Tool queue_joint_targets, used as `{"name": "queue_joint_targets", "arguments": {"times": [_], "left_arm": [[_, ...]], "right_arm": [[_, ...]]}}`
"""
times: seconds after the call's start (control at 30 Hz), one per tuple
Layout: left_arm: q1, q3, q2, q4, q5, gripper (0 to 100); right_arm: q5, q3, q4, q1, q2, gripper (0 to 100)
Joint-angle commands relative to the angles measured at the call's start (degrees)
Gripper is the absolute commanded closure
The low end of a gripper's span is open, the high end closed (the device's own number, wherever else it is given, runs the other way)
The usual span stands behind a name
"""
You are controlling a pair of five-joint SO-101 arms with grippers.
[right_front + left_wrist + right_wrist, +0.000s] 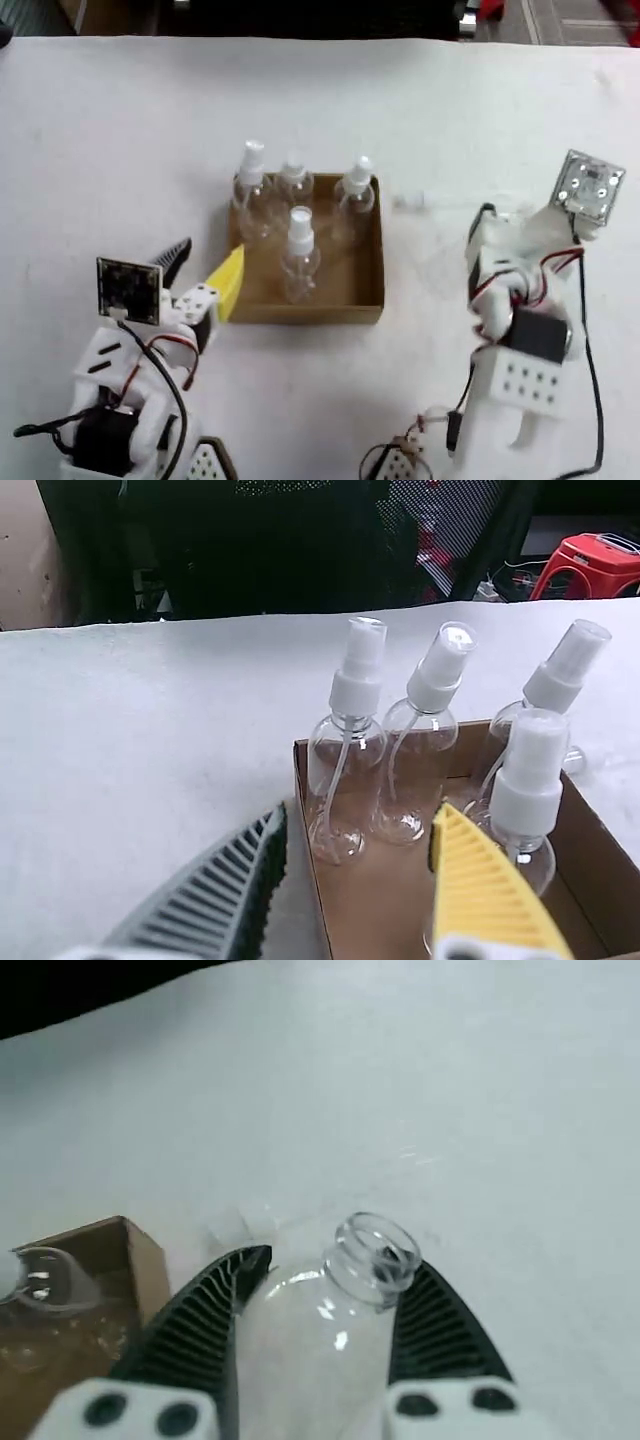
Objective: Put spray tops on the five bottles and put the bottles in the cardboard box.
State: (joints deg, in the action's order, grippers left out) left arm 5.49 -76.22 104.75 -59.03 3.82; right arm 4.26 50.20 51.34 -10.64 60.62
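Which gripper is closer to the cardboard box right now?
Left. The left gripper sits open at the cardboard box's side wall, partly over it. The right gripper holds an uncapped bottle out over the table, apart from the box.

The left gripper (358, 825) sits at the near left, jaws spread wide. The right gripper (340, 1290) sits at the right, jaws closed around a bottle (372, 1248).

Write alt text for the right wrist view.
The right claw grips a clear bottle with a bare open neck. Beyond it, a corner of the cardboard box holds another clear bottle, on the white table.
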Motion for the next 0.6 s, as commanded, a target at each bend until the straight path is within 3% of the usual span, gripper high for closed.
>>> {"name": "queue_joint_targets", "arguments": {"times": [0.0, 0.2, 0.4, 0.57], "left_arm": [[-0.7, 3.8, 0.1, -0.2, -0.7, 78], [-2.2, 3.8, 0.1, -0.3, -0.6, 78], [-2.9, 3.8, 0.1, 0.1, -0.4, 78], [-2.9, 3.6, 0.1, 0.2, -0.4, 78]], "right_arm": [[-1.1, -1.1, 0.3, 7.7, 7.2, 98.1], [-5.4, 12.2, -10.4, 20.2, 18.1, 98.1], [-8.2, 27.3, -25.5, 24.7, 29.8, 98.2], [-11.7, 34.8, -28.1, 29.5, 36.5, 98.2]]}}
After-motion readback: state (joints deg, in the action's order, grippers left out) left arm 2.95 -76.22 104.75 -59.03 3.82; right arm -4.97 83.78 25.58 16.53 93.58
